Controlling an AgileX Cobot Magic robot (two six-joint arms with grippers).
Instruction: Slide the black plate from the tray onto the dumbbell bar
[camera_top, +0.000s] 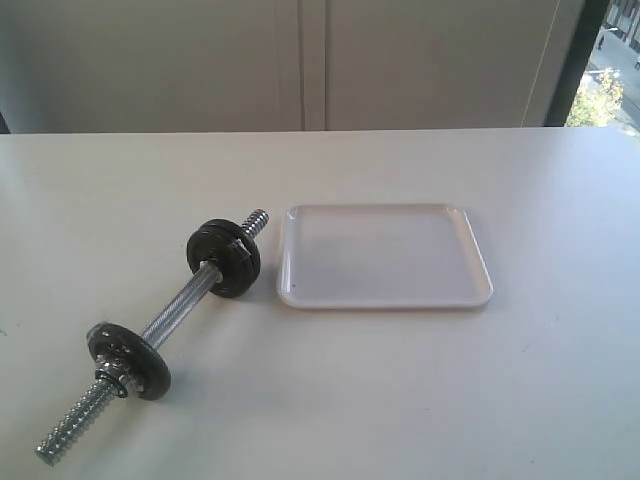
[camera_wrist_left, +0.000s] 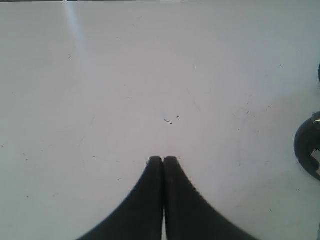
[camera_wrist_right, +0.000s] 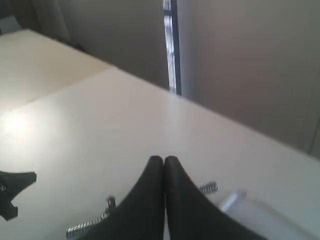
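Note:
The white tray (camera_top: 385, 290) lies right of centre with nothing in it. The dumbbell bar (camera_top: 178, 312) lies slantwise to its left. The black plate (camera_top: 236, 268) sits on the bar near the far threaded end, seemingly pressed against a greyer disc face (camera_top: 212, 240). Another greyer disc (camera_top: 128, 360) sits near the bar's near end. Neither gripper shows in the exterior view. My left gripper (camera_wrist_left: 163, 159) is shut and empty over bare table, with a dark disc edge (camera_wrist_left: 306, 150) off to one side. My right gripper (camera_wrist_right: 163, 159) is shut and empty, hiding most of the bar; a threaded tip (camera_wrist_right: 209, 188) and the tray (camera_wrist_right: 265, 220) show.
The white table (camera_top: 400, 400) stretches wide around the tray and bar, ending at a pale wall behind. A window strip (camera_top: 600, 70) is at the back right. A black shape (camera_wrist_right: 15, 192) sits at the edge of the right wrist view; I cannot identify it.

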